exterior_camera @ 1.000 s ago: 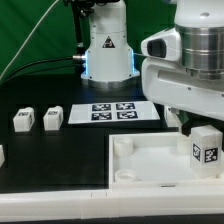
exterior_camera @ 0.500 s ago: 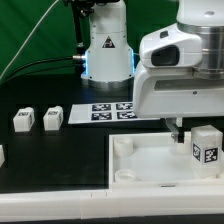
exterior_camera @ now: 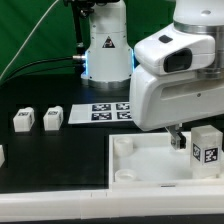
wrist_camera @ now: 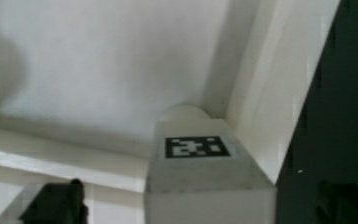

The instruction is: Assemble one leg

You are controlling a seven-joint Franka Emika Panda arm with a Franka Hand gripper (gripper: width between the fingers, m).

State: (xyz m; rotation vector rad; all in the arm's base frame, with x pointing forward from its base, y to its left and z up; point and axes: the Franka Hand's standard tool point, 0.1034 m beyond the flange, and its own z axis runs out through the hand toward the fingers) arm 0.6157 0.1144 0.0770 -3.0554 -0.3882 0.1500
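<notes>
A leg [exterior_camera: 205,145], a small white block with a square marker on its face, stands upright in the corner of the large white tray-shaped piece [exterior_camera: 140,165] at the exterior view's right. My gripper [exterior_camera: 180,138] hangs low over the tray, right beside this leg. In the wrist view the leg [wrist_camera: 202,160] sits between my dark fingers [wrist_camera: 60,202], with a gap on at least one side. The gripper [wrist_camera: 202,208] is open. Two more legs [exterior_camera: 22,120] [exterior_camera: 52,118] lie on the black table at the left.
The marker board [exterior_camera: 108,111] lies flat behind the tray, in front of the robot base [exterior_camera: 105,55]. Another white part [exterior_camera: 2,155] shows at the left edge. The tray's raised rim [wrist_camera: 265,60] runs close past the leg.
The arm has shifted slightly toward the exterior view's left, keeping the gripper low beside the leg on the tray. The leg and the other parts have not moved.
</notes>
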